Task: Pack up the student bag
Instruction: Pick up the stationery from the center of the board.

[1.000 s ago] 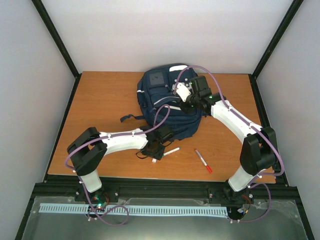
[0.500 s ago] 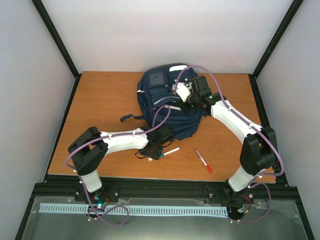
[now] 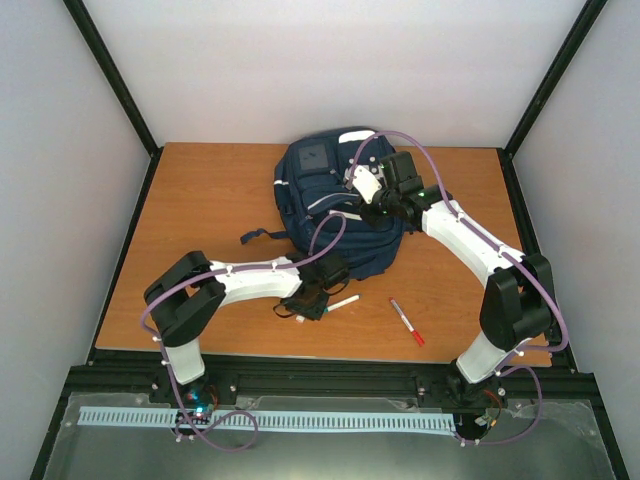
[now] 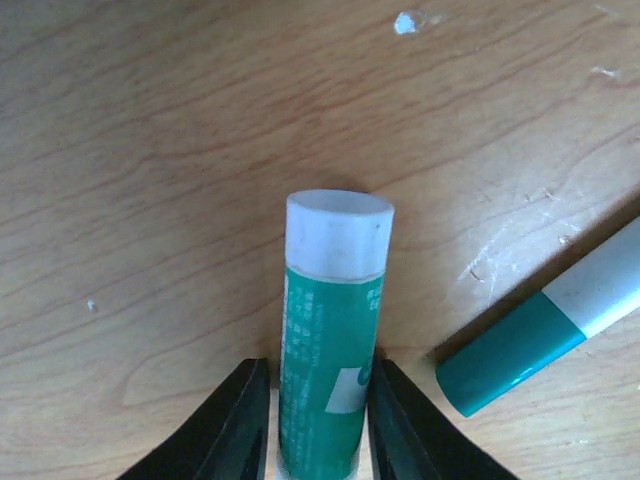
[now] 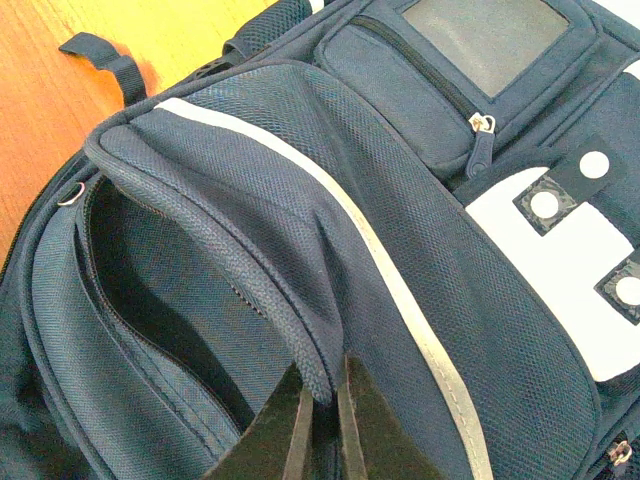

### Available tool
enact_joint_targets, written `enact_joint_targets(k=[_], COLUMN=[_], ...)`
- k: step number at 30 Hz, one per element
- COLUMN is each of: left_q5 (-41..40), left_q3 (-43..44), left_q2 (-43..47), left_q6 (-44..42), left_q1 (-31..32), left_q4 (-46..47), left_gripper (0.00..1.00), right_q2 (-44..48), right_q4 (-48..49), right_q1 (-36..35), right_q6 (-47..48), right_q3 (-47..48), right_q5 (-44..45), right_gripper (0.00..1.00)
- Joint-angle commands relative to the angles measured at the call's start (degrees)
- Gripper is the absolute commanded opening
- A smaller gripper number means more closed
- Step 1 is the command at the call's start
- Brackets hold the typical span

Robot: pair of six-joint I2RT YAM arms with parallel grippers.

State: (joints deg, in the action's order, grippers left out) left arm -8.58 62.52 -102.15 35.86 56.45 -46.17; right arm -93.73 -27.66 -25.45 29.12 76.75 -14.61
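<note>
Pinching student bag (image 5: pixel 420 300) rim, green tube (image 4: pixel 330 350) clamped

The glue stick (image 4: pixel 333 330) runs off the bottom edge between the jaws of the left gripper (image 4: pixel 320 368), its print too blurred to read; a green-capped marker (image 4: pixel 545 330) exits right. Shadow hides the inside of the student bag (image 5: pixel 420 280).

The right gripper (image 5: pixel 322 392) pinches the piped rim of the student bag (image 5: pixel 420 260), its compartment gaping dark beside the fingers; the table (image 5: pixel 50 130) shows upper left.
</note>
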Motion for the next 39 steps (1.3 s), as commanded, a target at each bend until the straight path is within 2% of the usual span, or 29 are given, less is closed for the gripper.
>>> enact_joint_targets(k=[1,4,8,10,15,17,19,21,23,25,28,32,39], left_q5=[0.3,0.0,-0.4,-1.1,-5.4,-3.0,1.8,5.5,7.5,8.1,4.3,-2.2,-10.6], left_q3=[2.6,2.6,2.8,3.3,4.8,4.9,3.3,-0.2,-3.8,-5.5,-6.3,-15.6,-15.2], left_q2=[-1.1,-1.5,-1.1,-0.2,6.4,10.8,15.8,20.5,23.7,24.6,24.1,24.2,16.4], left_q6=[-1.3,-1.2,-1.2,-0.8,1.3,2.4,3.7,6.4,9.3,11.3,15.5,25.5,35.2], left_q1=[0.7,0.7,0.7,0.7,0.7,0.7,0.7,0.7,0.7,0.7,0.7,0.7,0.6], left_q4=[0.5,0.2,-0.9,-2.5,-8.3,-6.9,-0.5,9.9,23.5,31.9,40.7,61.6,69.5], left_gripper=[0.27,0.26,0.14,0.12,0.1,0.08,0.05,0.04,0.01,0.01,0.01,0.01,0.01], right_q2=[1.2,1.2,1.2,1.3,1.7,1.8,1.9,2.2,2.8,3.1,3.5,3.9,4.7], right_q4=[-0.1,0.0,-0.1,0.0,0.1,0.2,0.2,0.2,0.3,0.1,0.1,0.2,0.7], right_q1=[0.1,0.1,0.1,0.1,0.1,0.1,0.1,0.1,0.1,0.1,0.1,0.1,0.1], right_q6=[-1.3,-1.3,-1.3,-1.3,-1.4,-1.4,-1.5,-1.5,-1.7,-1.8,-1.9,-2.0,-2.3], right_q3=[1.3,1.4,1.4,1.3,1.2,1.2,1.2,1.2,1.0,1.1,1.0,1.0,0.6], right_q5=[-1.6,-1.6,-1.5,-1.7,-1.8,-1.9,-2.2,-2.7,-3.2,-3.4,-4.0,-4.4,-5.4], right_gripper=[0.03,0.03,0.03,0.03,0.03,0.03,0.03,0.03,0.03,0.03,0.03,0.03,0.03])
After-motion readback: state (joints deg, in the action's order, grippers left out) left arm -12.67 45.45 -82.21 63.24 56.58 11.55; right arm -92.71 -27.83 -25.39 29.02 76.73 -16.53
